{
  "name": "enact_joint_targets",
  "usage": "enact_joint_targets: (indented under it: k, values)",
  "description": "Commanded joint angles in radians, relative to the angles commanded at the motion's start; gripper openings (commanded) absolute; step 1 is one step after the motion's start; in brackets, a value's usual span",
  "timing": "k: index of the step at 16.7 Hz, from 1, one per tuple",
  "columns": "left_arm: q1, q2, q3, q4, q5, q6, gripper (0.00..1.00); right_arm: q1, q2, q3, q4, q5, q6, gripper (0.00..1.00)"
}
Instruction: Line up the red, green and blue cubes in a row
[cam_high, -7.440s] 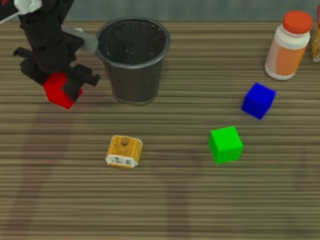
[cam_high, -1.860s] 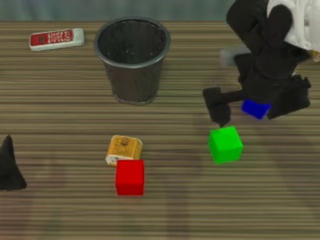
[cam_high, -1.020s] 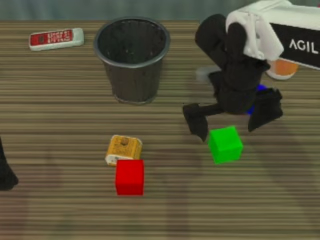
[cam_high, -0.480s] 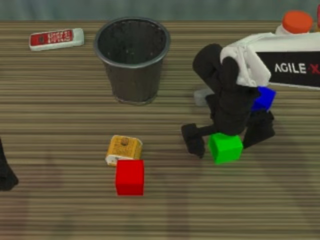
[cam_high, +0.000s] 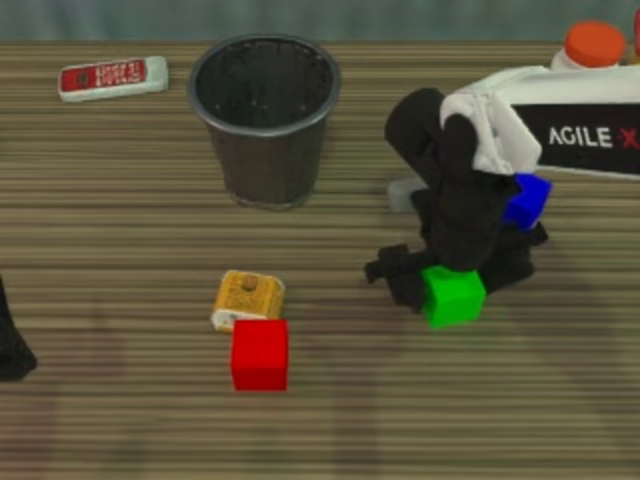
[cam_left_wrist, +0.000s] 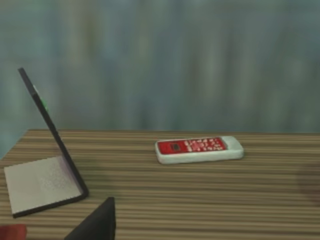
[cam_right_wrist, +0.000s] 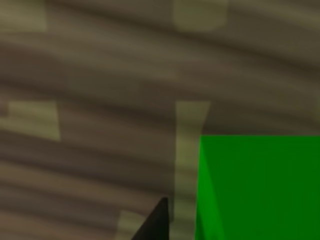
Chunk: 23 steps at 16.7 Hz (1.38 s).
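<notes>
The green cube (cam_high: 455, 297) sits right of the table's middle, and my right gripper (cam_high: 456, 280) is lowered over it with a finger on either side. In the right wrist view one dark fingertip (cam_right_wrist: 157, 222) stands a narrow gap off the green cube (cam_right_wrist: 260, 190), so the gripper is open. The blue cube (cam_high: 531, 196) lies just behind, partly hidden by the right arm. At the front, left of middle, the red cube (cam_high: 260, 354) rests on the table. My left gripper (cam_high: 10, 345) is parked at the left edge, open and empty.
A small yellow-orange box (cam_high: 247, 300) touches the red cube's far side. A dark bin (cam_high: 265, 120) stands at the back centre, a red-and-white remote (cam_high: 112, 77) at the back left, an orange-capped bottle (cam_high: 593, 45) at the back right. A thin dark panel (cam_left_wrist: 50, 130) rises near the remote (cam_left_wrist: 199, 149).
The right gripper came from over the blue cube down onto the green cube, and its fingers have drawn in close to the cube's sides. The red cube went from the left gripper's hold to the table.
</notes>
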<state>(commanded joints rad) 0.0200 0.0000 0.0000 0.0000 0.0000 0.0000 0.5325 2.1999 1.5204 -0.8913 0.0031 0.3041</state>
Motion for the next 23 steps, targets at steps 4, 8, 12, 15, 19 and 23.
enact_joint_targets:
  k: [4, 8, 12, 15, 19, 23]
  values:
    - [0.0, 0.0, 0.0, 0.0, 0.0, 0.0, 1.0, 0.0, 0.0, 0.0, 0.0, 0.0, 0.0, 0.17]
    - [0.0, 0.0, 0.0, 0.0, 0.0, 0.0, 1.0, 0.0, 0.0, 0.0, 0.0, 0.0, 0.0, 0.0]
    - [0.0, 0.0, 0.0, 0.0, 0.0, 0.0, 1.0, 0.0, 0.0, 0.0, 0.0, 0.0, 0.0, 0.0]
    - [0.0, 0.0, 0.0, 0.0, 0.0, 0.0, 1.0, -0.003, -0.004, 0.001, -0.001, 0.001, 0.001, 0.0]
    - [0.0, 0.0, 0.0, 0.0, 0.0, 0.0, 1.0, 0.0, -0.027, 0.053, -0.074, 0.001, 0.001, 0.0]
    - [0.0, 0.0, 0.0, 0.0, 0.0, 0.0, 1.0, 0.005, -0.074, 0.137, -0.216, 0.001, -0.001, 0.0]
